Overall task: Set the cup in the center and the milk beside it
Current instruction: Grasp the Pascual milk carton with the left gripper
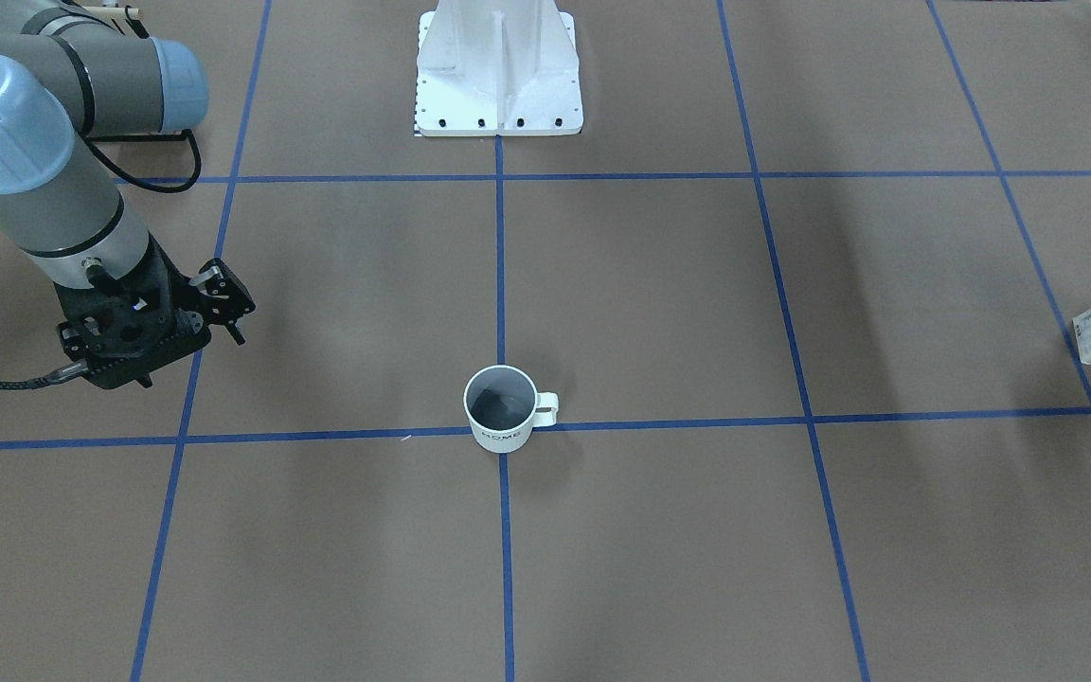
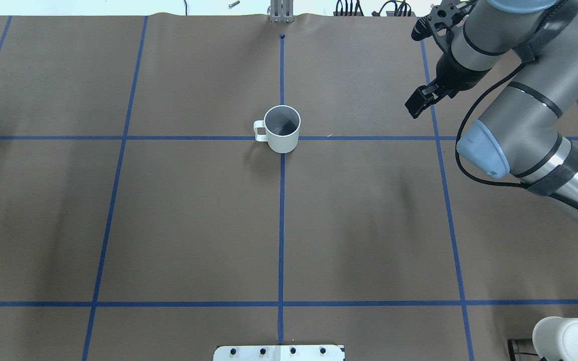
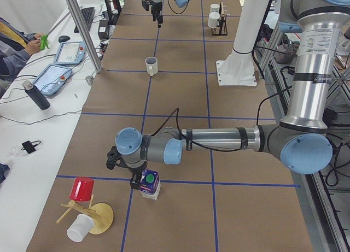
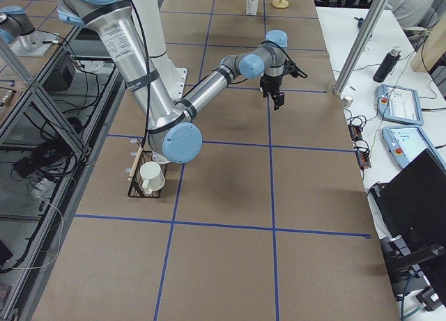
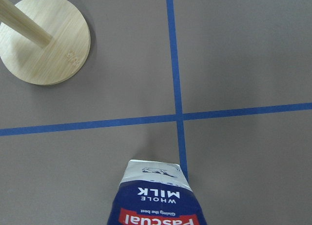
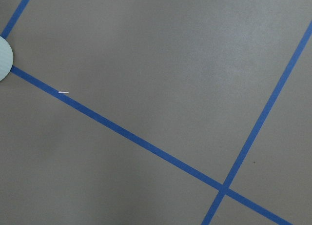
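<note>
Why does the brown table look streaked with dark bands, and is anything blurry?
Front-facing view: soft, broad shadows slant across the table, likely from structures above; the cup looks sharp. Left wrist view: the milk is crisp, its lettering readable, but cut off by the frame's bottom edge.

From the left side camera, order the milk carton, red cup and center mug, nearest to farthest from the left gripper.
1. Milk carton, right at the left gripper.
2. Red cup, on the wooden stand nearby.
3. White mug, farthest, up the view's middle.
</note>
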{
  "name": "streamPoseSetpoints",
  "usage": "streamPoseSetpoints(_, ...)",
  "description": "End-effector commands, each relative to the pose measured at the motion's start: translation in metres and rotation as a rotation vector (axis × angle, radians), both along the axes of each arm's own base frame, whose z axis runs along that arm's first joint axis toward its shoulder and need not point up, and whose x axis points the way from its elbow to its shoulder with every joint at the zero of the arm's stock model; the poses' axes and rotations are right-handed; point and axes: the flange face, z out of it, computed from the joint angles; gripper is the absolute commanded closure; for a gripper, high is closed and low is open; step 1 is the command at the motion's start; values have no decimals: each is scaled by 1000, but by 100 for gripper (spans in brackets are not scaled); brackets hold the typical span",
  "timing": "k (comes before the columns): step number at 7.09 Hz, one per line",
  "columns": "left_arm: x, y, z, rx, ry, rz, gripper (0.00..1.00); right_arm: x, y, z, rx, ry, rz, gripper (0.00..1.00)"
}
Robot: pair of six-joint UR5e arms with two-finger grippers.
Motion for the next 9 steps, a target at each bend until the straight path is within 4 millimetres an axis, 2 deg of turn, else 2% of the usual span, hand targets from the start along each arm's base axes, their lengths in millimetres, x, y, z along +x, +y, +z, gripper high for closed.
streamPoseSetpoints(1, 1, 7, 11, -9, -4, 6, 2, 0, 1, 3, -3, 4, 0, 0)
streamPoseSetpoints(3, 4, 13, 20, -29, -4, 9, 2, -3, 2, 3, -3, 3, -5, 0)
streamPoseSetpoints(5, 21, 13, 22, -36, -4, 39, 2, -2, 2, 4, -5, 4, -5, 0)
streamPoseSetpoints(6, 22, 12, 19, -33, -4, 38, 11, -2, 2, 4, -5, 4, -5, 0)
streamPoseSetpoints(8, 21, 12, 20, -30, -5, 45, 60, -2, 2, 4, -4, 5, -4, 0)
streamPoseSetpoints(9, 21, 9, 12, -18, 3, 44, 73, -2, 2, 4, -5, 4, -5, 0)
